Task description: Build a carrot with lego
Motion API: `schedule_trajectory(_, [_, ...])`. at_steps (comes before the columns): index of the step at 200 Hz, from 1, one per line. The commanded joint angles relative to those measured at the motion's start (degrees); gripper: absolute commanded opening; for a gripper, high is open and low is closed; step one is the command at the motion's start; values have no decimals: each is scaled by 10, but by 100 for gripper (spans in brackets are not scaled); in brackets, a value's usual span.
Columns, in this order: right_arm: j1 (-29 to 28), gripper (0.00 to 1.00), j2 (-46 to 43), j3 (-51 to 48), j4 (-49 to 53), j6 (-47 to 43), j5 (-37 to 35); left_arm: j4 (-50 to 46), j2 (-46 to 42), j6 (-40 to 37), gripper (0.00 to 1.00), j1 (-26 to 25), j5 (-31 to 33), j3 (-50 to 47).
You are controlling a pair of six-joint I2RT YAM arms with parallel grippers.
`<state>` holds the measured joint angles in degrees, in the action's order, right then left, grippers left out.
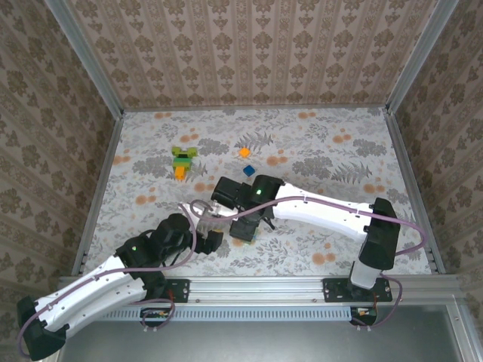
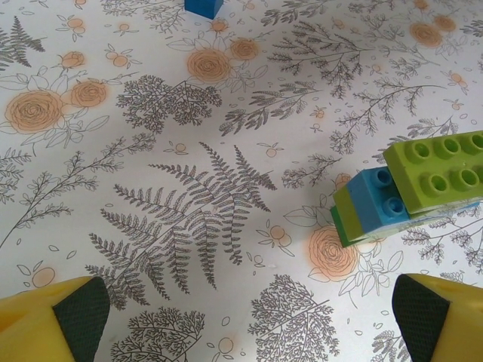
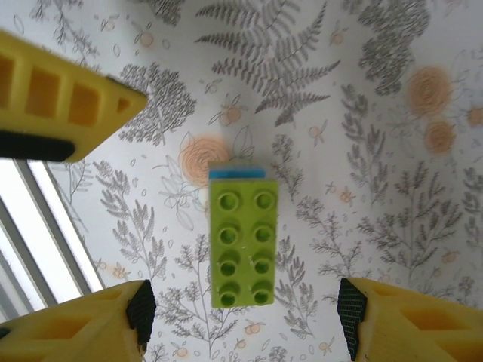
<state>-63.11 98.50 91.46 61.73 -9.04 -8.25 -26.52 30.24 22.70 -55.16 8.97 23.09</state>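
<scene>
The carrot [image 1: 183, 161], a small build of lime and dark green bricks with an orange tip, lies at the back left of the table. A stack of lego [image 3: 241, 245] sits on the cloth, a lime eight-stud brick on top and blue under it. My right gripper [image 3: 245, 318] hangs over it, open, with a clear gap on each side of the brick. In the left wrist view the same stack [image 2: 423, 185] shows lime, blue and green layers at the right. My left gripper [image 2: 249, 320] is open over bare cloth beside it. From above, both grippers [image 1: 243, 226] [image 1: 211, 240] meet near the table's front middle.
A loose orange brick [image 1: 244, 151] and a blue brick [image 1: 249, 170] lie behind the grippers; the blue brick [image 2: 204, 6] also shows at the top edge of the left wrist view. A yellow finger of the left gripper [image 3: 68, 94] is close at the right wrist view's upper left. Walls enclose the table.
</scene>
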Motion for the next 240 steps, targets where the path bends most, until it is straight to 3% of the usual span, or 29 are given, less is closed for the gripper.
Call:
schedule_trajectory(1, [23,69,-19,20,-1,12,-28,10,-8,-14,100,-5,-17,-8])
schedule_trajectory(35, [120,70,-30,28,-13,92,-51,39,-9,-42,100,-6,-87,-16])
schedule_trajectory(79, [242,71,29,70,-30,146,8,43,-88,-71,100,-29,-84,-33])
schedule_trajectory(109, [262,72,148,172,-10,93,24,57,-110,-87,100,-30,-76,-38])
schedule_trajectory(150, [281,72,323,325,29,-39,31,96,-37,-93,100,-33,-71,-36])
schedule_trajectory(187, [310,72,388,386,26,-41,95,104,-25,-95,100,-34,-62,-40])
schedule_trajectory(240, [319,72,422,410,21,-36,125,97,-55,-97,100,-34,-65,-47])
